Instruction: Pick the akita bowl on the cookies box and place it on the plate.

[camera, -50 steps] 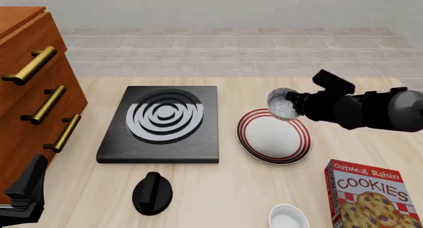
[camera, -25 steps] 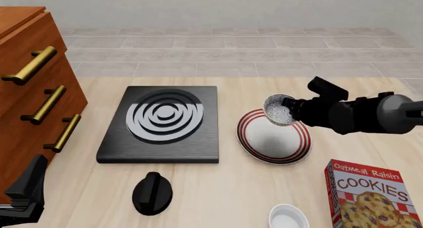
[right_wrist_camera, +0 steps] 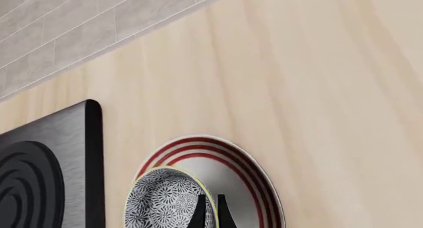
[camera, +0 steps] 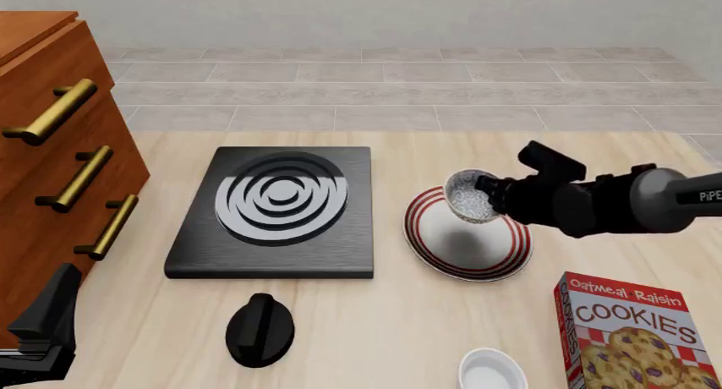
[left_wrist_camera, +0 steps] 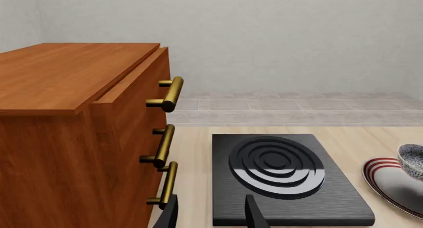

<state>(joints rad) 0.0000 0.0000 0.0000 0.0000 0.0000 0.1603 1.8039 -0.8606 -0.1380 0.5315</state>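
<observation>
Hovering over the red-ringed plate (camera: 468, 237) right of centre in the front view, the right gripper (camera: 488, 194) clasps the akita bowl (camera: 469, 196) by its rim, the bowl tilted so its speckled black-and-white inside faces the camera. The right wrist view shows the two dark fingers (right_wrist_camera: 200, 215) pinched together over the bowl's edge at the bottom of the frame, the bowl (right_wrist_camera: 165, 200) overlapping the plate (right_wrist_camera: 254, 181) on its stove side.

The task looks far along: the bowl is off the cookies box (camera: 637, 334), which lies in the lower right corner of the front view with nothing on it, well apart from the plate. What is left, by this reading, is to level the bowl, lower it onto the white middle of the plate and let go. A shadow on the plate beneath the bowl suggests it has not yet touched down, though contact cannot be ruled out from these angles.

The left gripper (left_wrist_camera: 211, 213) sits idle at the bottom edge of the left wrist view, its fingers spread apart with nothing between them, facing the black stove (camera: 276, 210) and the wooden drawer cabinet (camera: 51, 165).

Legible writing: white lettering on the red box reads "Oatmeal Raisin COOKIES" above pictured cookies; the letters "PiPE" show on the right arm at the right edge of the front view. A small white bowl (camera: 492, 372) and a black knob (camera: 259, 328) carry no markings.
</observation>
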